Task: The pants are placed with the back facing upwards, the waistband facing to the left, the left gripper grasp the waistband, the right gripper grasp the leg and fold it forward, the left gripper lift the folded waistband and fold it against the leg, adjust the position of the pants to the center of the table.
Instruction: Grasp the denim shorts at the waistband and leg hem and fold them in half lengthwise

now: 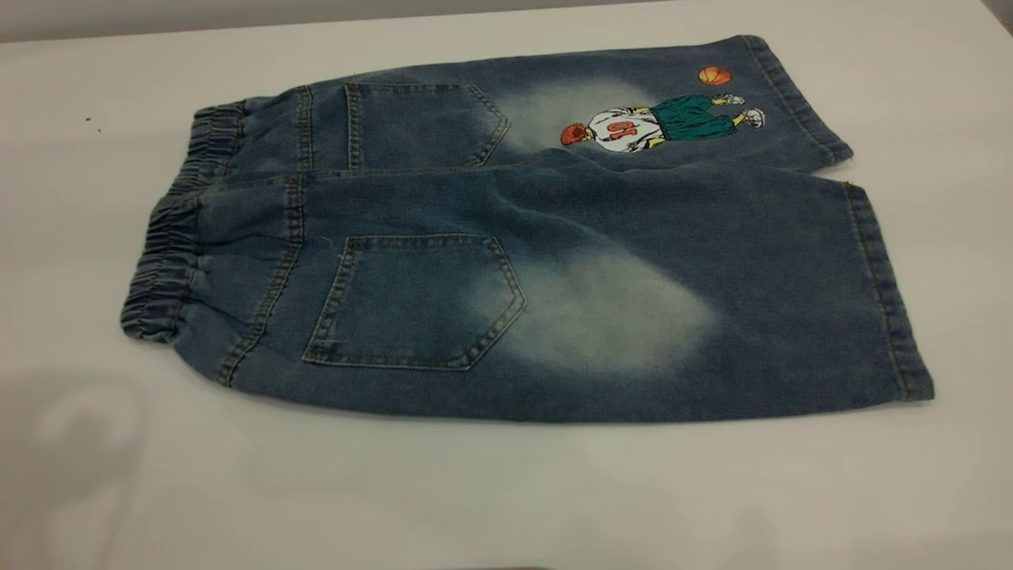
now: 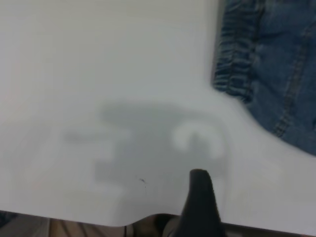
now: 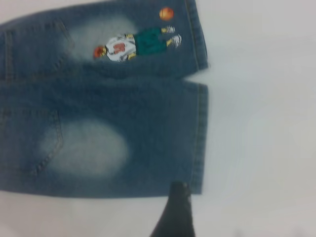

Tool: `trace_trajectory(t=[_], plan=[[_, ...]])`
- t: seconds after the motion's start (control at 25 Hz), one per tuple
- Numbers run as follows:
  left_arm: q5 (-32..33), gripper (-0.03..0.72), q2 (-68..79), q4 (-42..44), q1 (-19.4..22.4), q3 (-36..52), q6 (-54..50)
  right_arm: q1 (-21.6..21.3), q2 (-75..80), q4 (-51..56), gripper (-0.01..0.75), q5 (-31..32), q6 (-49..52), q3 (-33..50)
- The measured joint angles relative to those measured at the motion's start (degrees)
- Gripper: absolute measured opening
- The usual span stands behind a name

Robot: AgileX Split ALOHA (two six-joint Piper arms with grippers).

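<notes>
Found a broad white bench (image 1: 506, 491) under everything. Saw blue denim shorts (image 1: 554, 237) spread flat near its middle, back side up, both legs side by side and unfolded. Noted the plain leg (image 1: 752, 301) on the camera's side in the exterior view, with a pale faded patch (image 1: 601, 313) and a stitched hem (image 1: 886, 293) at that view's right. Noted the printed leg (image 1: 554, 103) beyond it, touching it along the centre seam. Counted two back pockets, one near (image 1: 411, 305) and one far (image 1: 419, 123). Traced the gathered waistband (image 1: 170, 253) down the left end of the shorts, lying on the bench. Picked out a basketball-player cartoon (image 1: 657, 123) close to the far hem, with a small orange ball (image 1: 715, 75) just beside it.

Caught nothing of either arm in the exterior view. Placed the left tool (image 2: 200, 197) over bare bench near the bench's edge, apart from the waistband's corner, with a grey shadow (image 2: 148, 148) below it. Placed the right tool (image 3: 177, 207) at the plain leg's near edge, close to the hem corner. Could not tell for either tool whether spread or pressed together, nor whether the right one touched the cloth.
</notes>
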Motion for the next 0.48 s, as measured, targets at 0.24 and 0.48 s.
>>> trace_trajectory(t=[0.24,0.48], plan=[[-9.36,0.510,15.61,0.05,0.00,-0.17,-0.26,0.00,6.12,0.25,0.583,-0.61,-1.35,-0.27],[-17.01,0.510,26.41,0.05,0.00,-0.38,-0.37,0.00,7.68,1.51,0.583,-1.41,-2.81,-0.27]])
